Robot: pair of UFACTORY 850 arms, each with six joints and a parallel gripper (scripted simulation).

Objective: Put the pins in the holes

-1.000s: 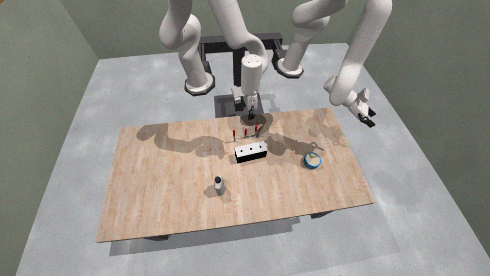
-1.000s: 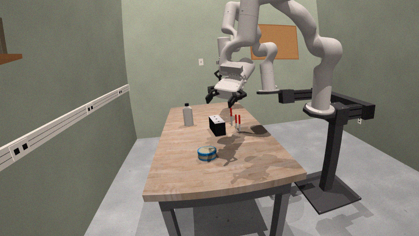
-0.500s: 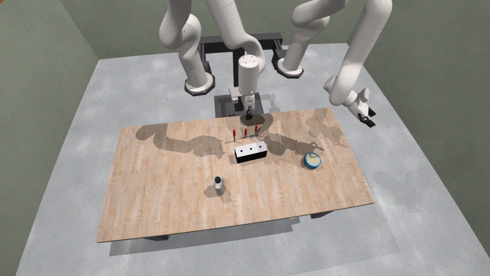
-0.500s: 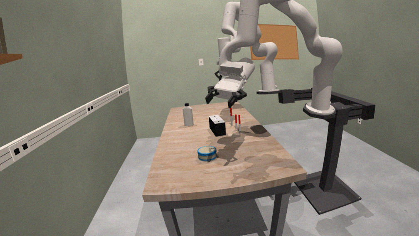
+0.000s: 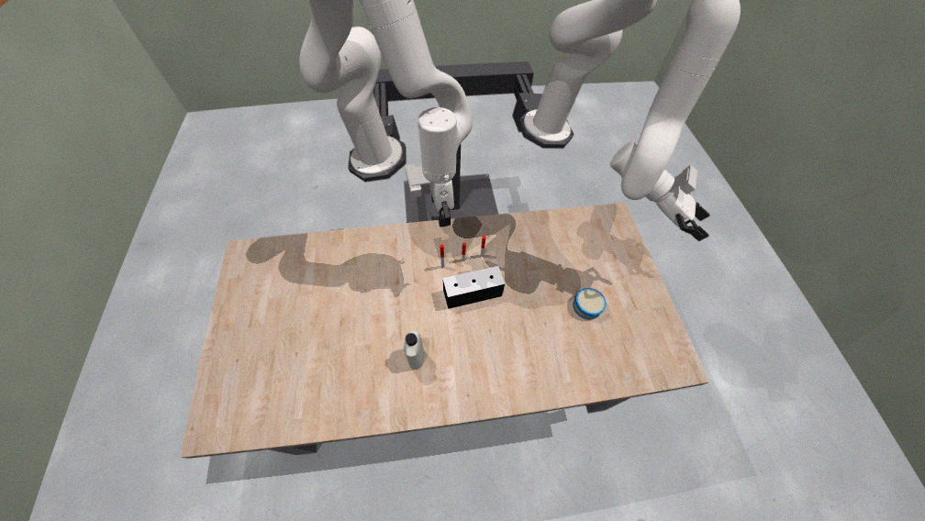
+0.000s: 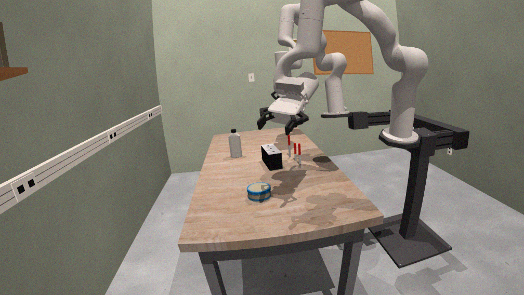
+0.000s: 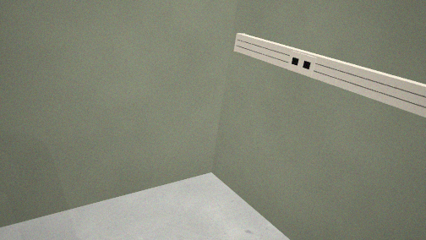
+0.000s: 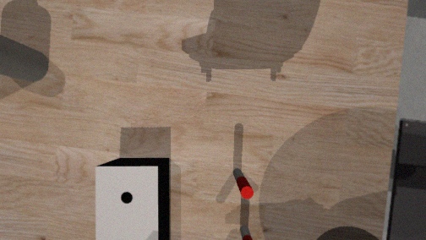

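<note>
1. You've got the right gripper [image 5: 444,216] [image 6: 274,95] wide open, holding nothing, up above the worktop [image 5: 310,382] [image 6: 220,219] [image 8: 84,106] near its arm-side edge.
2. There are your three pins [image 5: 463,249] [image 6: 295,148] [image 8: 244,183], below that gripper and a little farther out, standing upright, apart, red ends up, all outside the block.
3. Past the pins from the right gripper, you have the block [image 5: 473,297] [image 6: 272,159] [image 8: 127,220], three holes facing up, each without a pin; you can't tell their depths.
4. Your left gripper [image 5: 704,225] [image 6: 274,127] is also wide open, with nothing held, well apart from the pins.
5. Farther out from the right gripper than the block stands a bottle [image 5: 414,352] [image 6: 235,145] [image 8: 21,59]; a round tub [image 5: 590,303] [image 6: 259,192] sits nearer your left gripper.
</note>
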